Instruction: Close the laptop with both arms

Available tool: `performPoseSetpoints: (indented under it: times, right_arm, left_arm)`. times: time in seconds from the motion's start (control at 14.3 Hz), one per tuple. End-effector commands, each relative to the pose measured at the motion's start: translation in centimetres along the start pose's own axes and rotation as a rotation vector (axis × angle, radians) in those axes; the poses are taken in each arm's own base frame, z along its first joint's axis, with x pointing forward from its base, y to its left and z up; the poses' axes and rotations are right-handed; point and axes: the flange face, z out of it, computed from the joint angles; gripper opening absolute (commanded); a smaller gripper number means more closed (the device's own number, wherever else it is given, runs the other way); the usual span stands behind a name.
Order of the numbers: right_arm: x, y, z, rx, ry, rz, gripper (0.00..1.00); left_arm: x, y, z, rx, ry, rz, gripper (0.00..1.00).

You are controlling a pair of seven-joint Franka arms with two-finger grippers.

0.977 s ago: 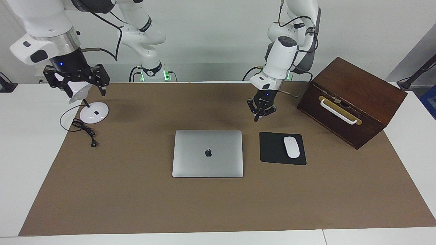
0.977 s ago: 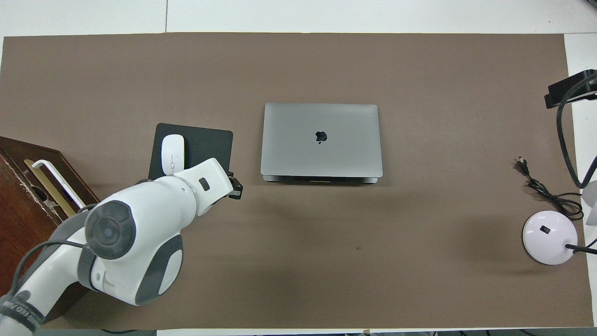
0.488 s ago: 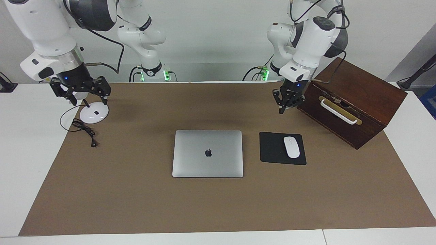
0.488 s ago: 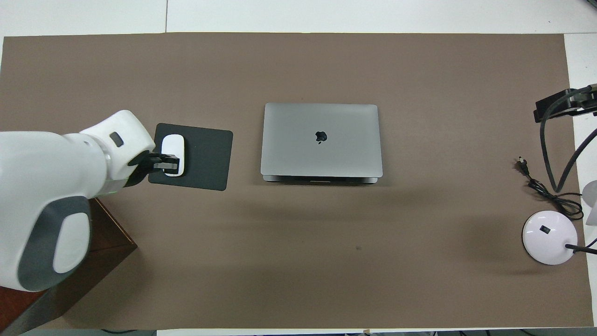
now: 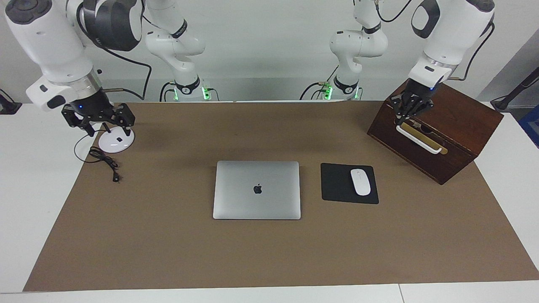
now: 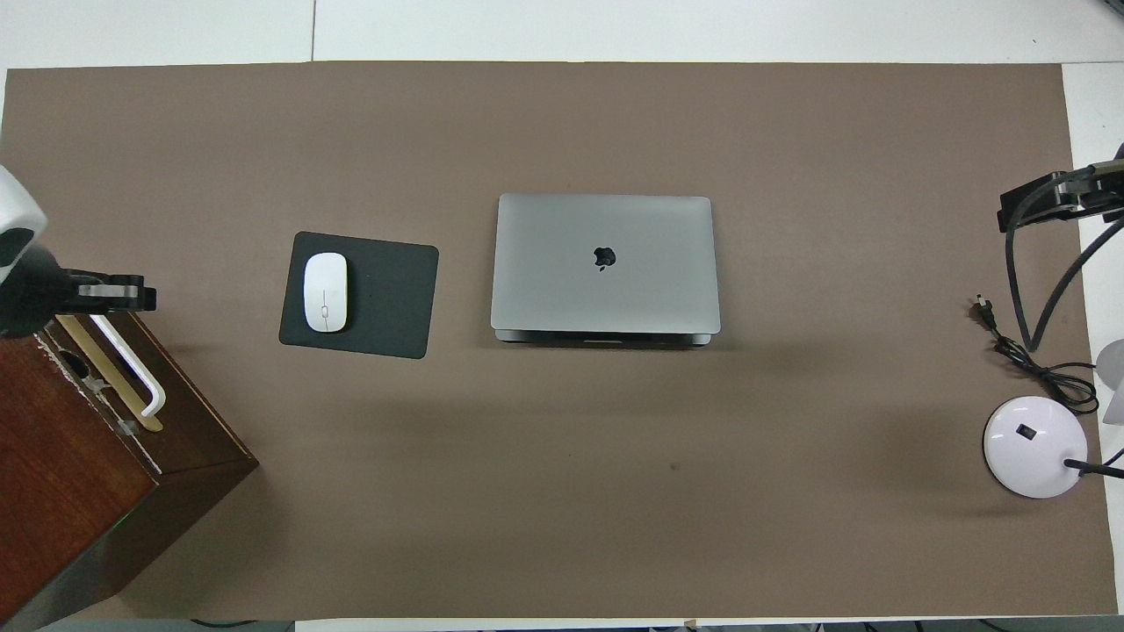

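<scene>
facing view: laptop [image 5: 257, 190] shut flat mid-mat. left gripper [image 5: 409, 110] over wooden box [image 5: 438, 126], right gripper [image 5: 99, 120] over lamp base [image 5: 116, 139]; left finger state unreadable, right fingers open. risk: snagging lamp cable.

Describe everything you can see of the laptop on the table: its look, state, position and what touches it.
The laptop is a thin, silver-grey slab that looks like metal, with a dark apple logo in the middle of its lid. The lid is shut flat on the base, whose edge shows as a thin dark line on the side nearer the robots. It lies square on the brown mat, near the table's middle, beside the black mouse pad but apart from it. Neither gripper touches it.
</scene>
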Motion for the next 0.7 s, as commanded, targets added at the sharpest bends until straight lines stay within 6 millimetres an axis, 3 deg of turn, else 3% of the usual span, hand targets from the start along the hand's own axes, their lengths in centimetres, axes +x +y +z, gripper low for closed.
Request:
performPoseSetpoints:
  times: [0.0, 0.07, 0.14, 0.21, 0.63]
  right_arm:
    - [0.1, 0.1, -0.2, 0.005, 0.025, 0.021, 1.0]
    - [-0.3, 0.2, -0.9, 0.006, 0.028, 0.021, 1.0]
    - [-1.0, -0.1, -1.7, 0.007, 0.026, 0.02, 1.0]
    - [-1.5, -0.3, -2.3, 0.01, 0.021, 0.018, 1.0]
    - [-4.8, -0.5, -5.6, 0.027, 0.001, 0.027, 1.0]
  left_arm:
    - [1.3, -1.2, -2.0, 0.046, -0.035, -0.007, 0.0]
    - [1.5, -1.4, -2.0, 0.048, -0.041, -0.01, 0.21]
    - [1.3, -2.2, -2.0, 0.053, -0.051, -0.023, 0.74]
    - [1.2, -2.9, -2.1, 0.068, -0.058, -0.03, 1.0]
    - [0.8, -4.6, -2.6, 0.099, -0.087, -0.017, 1.0]
